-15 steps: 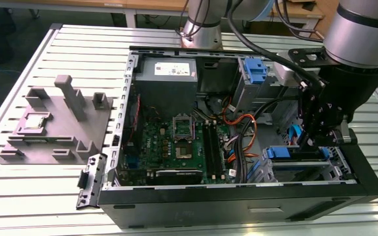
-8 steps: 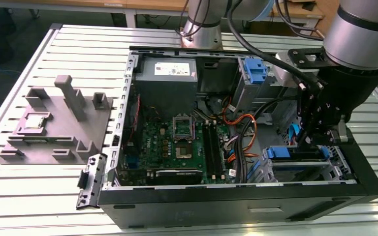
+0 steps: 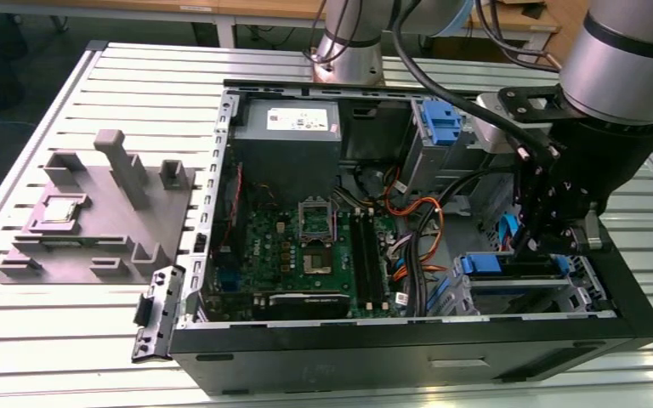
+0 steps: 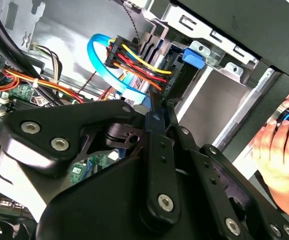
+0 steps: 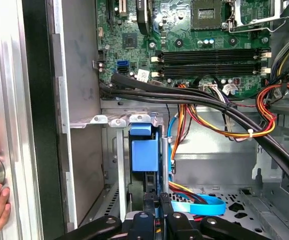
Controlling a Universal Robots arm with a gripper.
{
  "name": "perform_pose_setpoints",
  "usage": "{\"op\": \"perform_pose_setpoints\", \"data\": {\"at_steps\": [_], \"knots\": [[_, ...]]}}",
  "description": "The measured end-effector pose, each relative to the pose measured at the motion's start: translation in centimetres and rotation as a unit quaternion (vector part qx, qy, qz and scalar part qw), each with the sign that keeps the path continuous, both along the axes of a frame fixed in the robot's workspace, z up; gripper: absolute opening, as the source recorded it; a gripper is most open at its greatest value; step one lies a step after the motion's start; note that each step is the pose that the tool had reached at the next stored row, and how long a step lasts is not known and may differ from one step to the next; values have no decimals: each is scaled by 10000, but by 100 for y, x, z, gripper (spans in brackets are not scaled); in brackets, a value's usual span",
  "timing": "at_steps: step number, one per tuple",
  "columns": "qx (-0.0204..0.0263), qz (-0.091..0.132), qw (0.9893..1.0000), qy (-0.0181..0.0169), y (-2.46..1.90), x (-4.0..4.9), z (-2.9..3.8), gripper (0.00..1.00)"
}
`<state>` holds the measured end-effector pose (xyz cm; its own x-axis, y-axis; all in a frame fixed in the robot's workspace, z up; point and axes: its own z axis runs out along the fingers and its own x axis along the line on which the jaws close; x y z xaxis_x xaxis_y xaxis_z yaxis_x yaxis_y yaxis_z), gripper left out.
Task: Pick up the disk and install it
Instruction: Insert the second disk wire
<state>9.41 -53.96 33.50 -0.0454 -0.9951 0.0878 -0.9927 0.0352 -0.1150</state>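
Case (image 3: 417, 340): black tower laid on its side, side panel off, resting on a slatted metal table (image 3: 133, 76).
Motherboard (image 3: 303, 246): green, flat on the case floor, toward the exterior view's left of the interior; empty processor socket (image 3: 317, 217) near the middle; memory slots (image 5: 214, 55) just beside it.
Power supply (image 3: 286, 127): grey box at the far end of the case.
Drive cage (image 3: 519, 285): metal frame in the near corner of the case, at the exterior view's right.
Disk (image 5: 144, 150): seated upright in the drive cage slot, between the cage's metal walls; blue rail end facing the wrist camera; metal body mostly hidden by the cage.
Gripper (image 5: 157, 197): lowered into the case just beside the disk's blue end; fingers drawn close together, a narrow gap between the tips; not discernible whether anything is pinched.
Cables (image 4: 134, 62): red, yellow, orange and black bundle with a light-blue flat cable (image 4: 97, 55), running just beyond the gripper tips.
Second blue carrier (image 3: 440, 119): in the far bay, at the exterior view's right.
Grey fixture (image 3: 99, 212): on the table, close beside the case, at the exterior view's left.
Person's hand (image 4: 277, 150): outside the case wall, resting on a small round object.
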Motion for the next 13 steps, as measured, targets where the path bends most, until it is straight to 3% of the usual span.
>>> {"op": "perform_pose_setpoints", "data": {"at_steps": [13], "knots": [[-1, 2, 10000, 0, -14, 0, -26, 16]]}}
